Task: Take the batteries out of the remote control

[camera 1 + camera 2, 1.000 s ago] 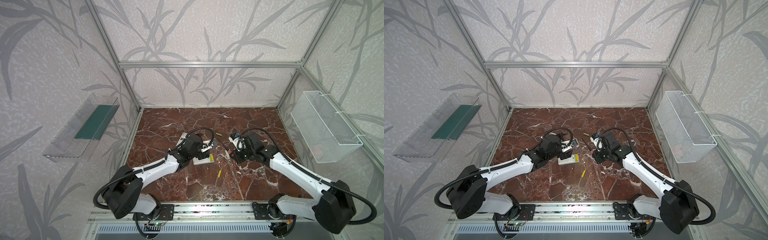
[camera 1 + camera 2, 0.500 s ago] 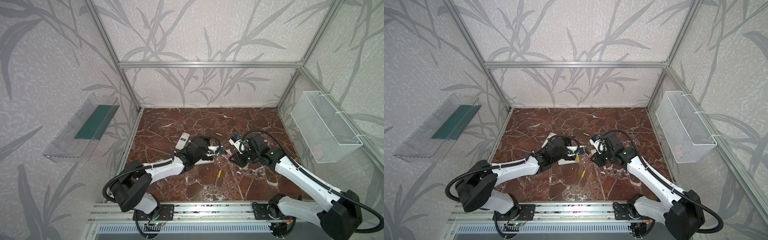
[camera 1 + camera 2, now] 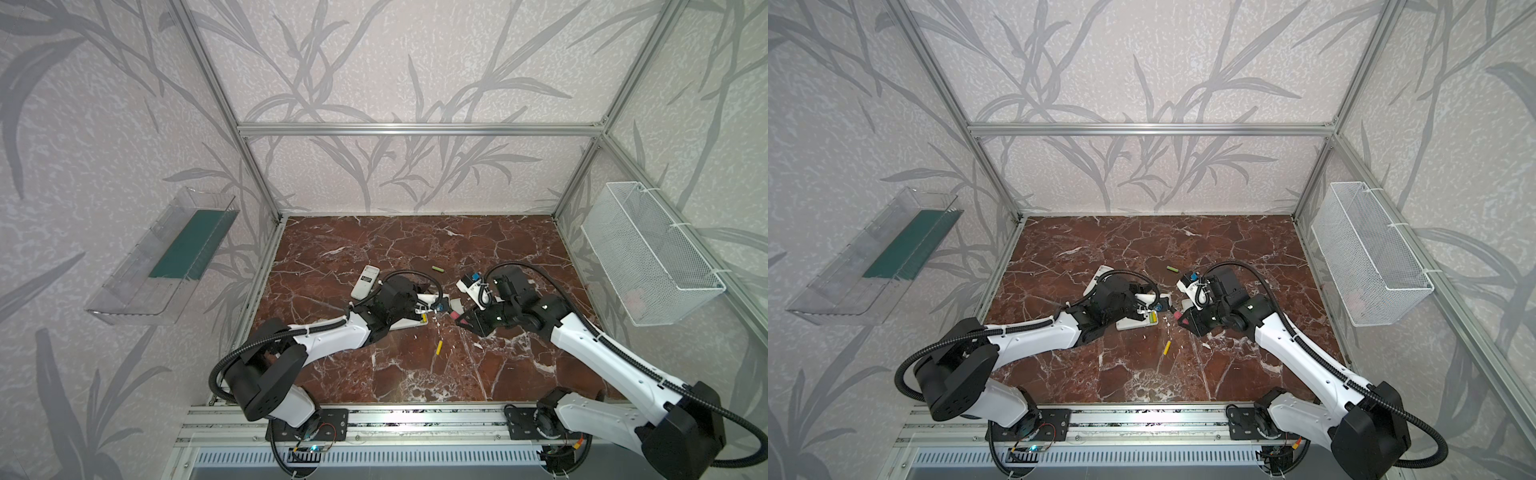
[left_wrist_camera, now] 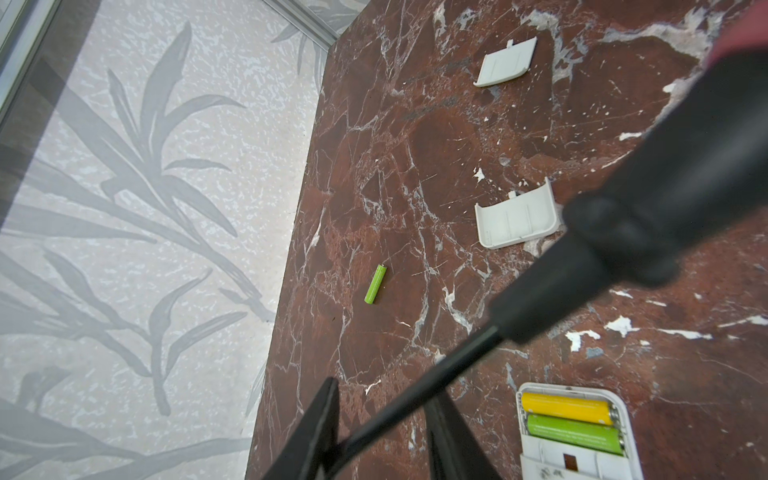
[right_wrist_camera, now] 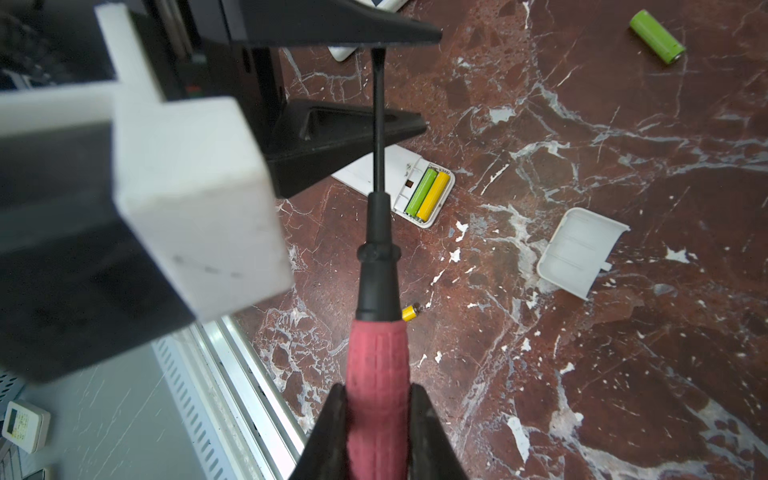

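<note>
A white remote control (image 3: 405, 323) lies back up with its compartment open, and a yellow and a green battery (image 4: 571, 419) lie side by side inside it (image 5: 426, 192). A loose green battery (image 3: 437, 269) lies further back, and a loose yellow battery (image 3: 439, 347) lies nearer the front. My right gripper (image 5: 377, 388) is shut on the red handle of a screwdriver (image 5: 376, 353). Its black shaft runs between the fingers of my left gripper (image 4: 384, 390), which stand apart around it, well above the table.
A second white remote (image 3: 365, 282) lies face down behind my left arm. Two white battery covers (image 4: 505, 62) (image 4: 517, 218) lie on the marble floor (image 3: 374, 374). A wire basket (image 3: 648, 257) hangs on the right wall and a clear shelf (image 3: 162, 257) on the left.
My left gripper has swung right, off the remote and onto the screwdriver's shaft, and its jaws have narrowed. My right gripper has shifted slightly towards it, still holding the screwdriver.
</note>
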Controlling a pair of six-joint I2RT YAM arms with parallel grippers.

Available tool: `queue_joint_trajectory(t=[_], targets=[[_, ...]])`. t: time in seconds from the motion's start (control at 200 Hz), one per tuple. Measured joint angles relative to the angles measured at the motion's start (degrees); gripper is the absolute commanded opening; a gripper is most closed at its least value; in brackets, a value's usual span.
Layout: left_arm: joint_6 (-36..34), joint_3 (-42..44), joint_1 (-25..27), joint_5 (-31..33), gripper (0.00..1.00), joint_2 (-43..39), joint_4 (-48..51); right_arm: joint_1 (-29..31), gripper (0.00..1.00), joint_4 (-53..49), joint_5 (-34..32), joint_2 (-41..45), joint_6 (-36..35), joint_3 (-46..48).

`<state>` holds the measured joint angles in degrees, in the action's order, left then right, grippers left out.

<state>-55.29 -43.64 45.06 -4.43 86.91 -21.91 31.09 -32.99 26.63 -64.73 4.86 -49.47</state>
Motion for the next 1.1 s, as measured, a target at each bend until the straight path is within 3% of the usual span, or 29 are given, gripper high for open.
queue_joint_trajectory(t=[0.52, 0.59, 0.69, 0.97, 1.1], targets=[[-0.5, -0.7, -0.2, -3.1, 0.00, -0.3, 5.9, 0.0, 0.00, -0.4, 1.9, -0.8, -0.4, 0.0], [-0.5, -0.8, -0.2, -3.1, 0.00, -0.3, 6.4, 0.0, 0.01, -0.4, 2.0, -1.0, -0.5, 0.0], [-0.3, -0.8, -0.3, -3.2, 0.00, -0.3, 6.4, 0.0, 0.08, -0.2, 1.9, -1.0, -0.5, 0.0], [1.9, -0.8, -0.8, -3.3, 0.00, -0.3, 6.4, 0.1, 0.41, 3.6, -0.8, 0.5, 0.0, 0.8], [3.9, -0.8, -0.9, -4.0, 0.00, -0.3, 5.7, 0.0, 0.50, 6.1, -3.0, 2.6, 0.2, 0.8]])
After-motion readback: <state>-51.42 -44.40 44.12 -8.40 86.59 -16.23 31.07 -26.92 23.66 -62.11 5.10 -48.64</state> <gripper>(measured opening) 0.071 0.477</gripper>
